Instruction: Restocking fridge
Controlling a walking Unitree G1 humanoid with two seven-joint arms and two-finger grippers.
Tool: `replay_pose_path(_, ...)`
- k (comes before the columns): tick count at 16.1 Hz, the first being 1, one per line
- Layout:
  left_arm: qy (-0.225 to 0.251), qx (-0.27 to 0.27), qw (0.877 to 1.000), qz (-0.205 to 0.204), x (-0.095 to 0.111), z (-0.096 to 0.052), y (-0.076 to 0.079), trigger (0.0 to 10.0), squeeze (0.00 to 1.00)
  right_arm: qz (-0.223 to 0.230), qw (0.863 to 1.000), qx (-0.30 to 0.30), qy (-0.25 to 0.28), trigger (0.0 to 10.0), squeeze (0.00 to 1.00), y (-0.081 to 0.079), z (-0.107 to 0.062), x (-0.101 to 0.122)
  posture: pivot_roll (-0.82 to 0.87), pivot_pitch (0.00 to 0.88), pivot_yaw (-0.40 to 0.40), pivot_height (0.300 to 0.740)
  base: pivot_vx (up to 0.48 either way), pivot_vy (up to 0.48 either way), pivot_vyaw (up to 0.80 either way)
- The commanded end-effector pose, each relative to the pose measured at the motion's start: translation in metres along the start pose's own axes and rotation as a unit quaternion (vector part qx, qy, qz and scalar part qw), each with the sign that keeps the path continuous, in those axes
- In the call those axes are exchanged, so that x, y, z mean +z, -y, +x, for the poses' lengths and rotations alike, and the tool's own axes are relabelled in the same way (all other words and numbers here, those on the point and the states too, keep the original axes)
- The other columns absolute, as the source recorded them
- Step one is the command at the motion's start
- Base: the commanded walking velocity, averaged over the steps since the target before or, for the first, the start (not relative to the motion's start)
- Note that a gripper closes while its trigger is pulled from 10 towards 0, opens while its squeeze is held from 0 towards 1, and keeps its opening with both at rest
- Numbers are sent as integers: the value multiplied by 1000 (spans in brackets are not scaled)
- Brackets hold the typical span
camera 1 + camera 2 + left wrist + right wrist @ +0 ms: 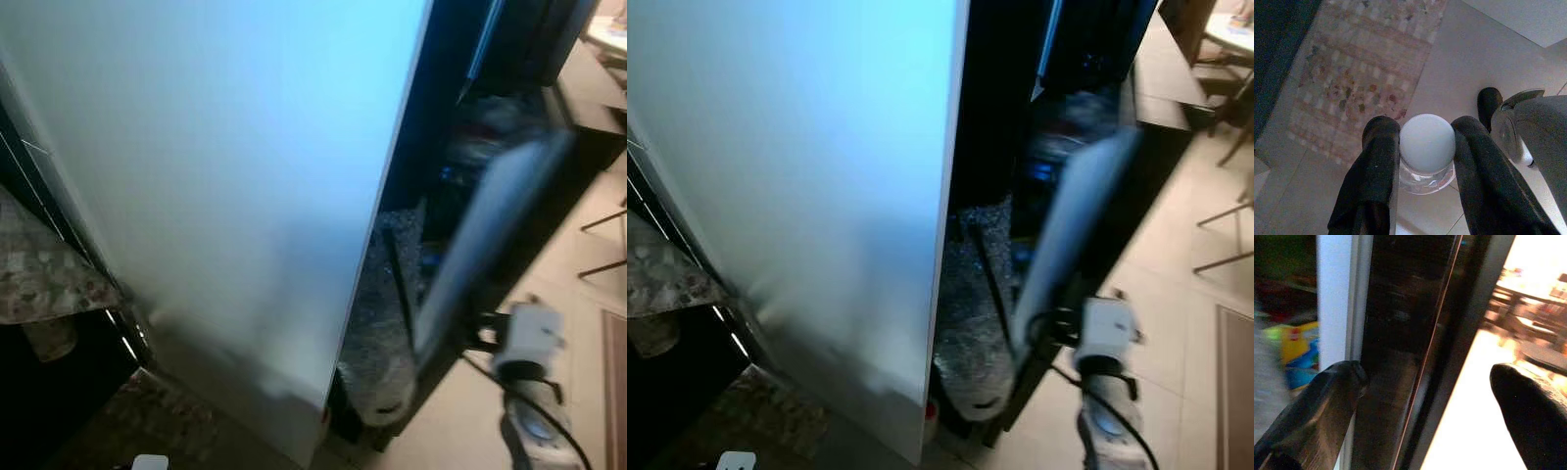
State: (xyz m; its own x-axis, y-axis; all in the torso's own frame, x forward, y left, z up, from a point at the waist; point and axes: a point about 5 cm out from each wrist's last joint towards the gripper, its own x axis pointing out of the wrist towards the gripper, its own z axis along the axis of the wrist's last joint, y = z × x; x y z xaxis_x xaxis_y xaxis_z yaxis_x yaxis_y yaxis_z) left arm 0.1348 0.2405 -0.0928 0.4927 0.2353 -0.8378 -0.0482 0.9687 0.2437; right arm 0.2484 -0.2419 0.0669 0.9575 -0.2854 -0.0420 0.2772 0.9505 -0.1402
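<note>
Where the head views look down, a pale upright panel beside the fridge takes up most of the scene, its lower corner near the floor. Beside its edge is the dark fridge interior [989, 294], with dim, blurred contents. A patterned rug [1356, 73] lies on the tiled floor [1474, 54]. The silver right arm [490, 245] reaches toward the dark edge of the fridge; in the right wrist view the right gripper [1425, 406] has its black fingers [1327, 401] spread wide apart with nothing between them. In the left wrist view the left gripper [1425, 147] is clenched around a clear bottle with a white round cap [1427, 144], held above the floor.
</note>
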Motion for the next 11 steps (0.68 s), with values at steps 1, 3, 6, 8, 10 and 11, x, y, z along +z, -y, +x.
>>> replay_pose_path(1,-9,-6,1000,9,-3,0,1,10000,0,4,994,-80,-69,10000,0,32,-7,-26,-16,0,-38,740,0,0,0)
replay_pose_path(3,-9,-6,1000,9,-3,0,1,10000,0,1,988,-101,-119,10000,0,38,-16,-50,-10,0,-38,740,0,0,0)
replay_pose_path(6,-10,-8,1000,11,-3,0,3,10000,0,-24,976,-101,-194,10000,0,40,-30,-83,-9,0,-37,740,0,0,0)
replay_pose_path(8,-12,-11,1000,14,-3,0,5,10000,0,-19,963,-83,-254,10000,0,35,-40,-106,-9,0,-32,740,0,0,0)
replay_pose_path(10,-11,-14,1000,13,-3,0,6,10000,0,-16,944,-52,-324,10000,0,27,-54,-129,-10,0,-31,740,0,0,0)
replay_pose_path(11,-11,-14,1000,13,-3,0,6,10000,0,-10,935,-46,-352,10000,0,24,-62,-137,-9,0,-27,740,0,0,0)
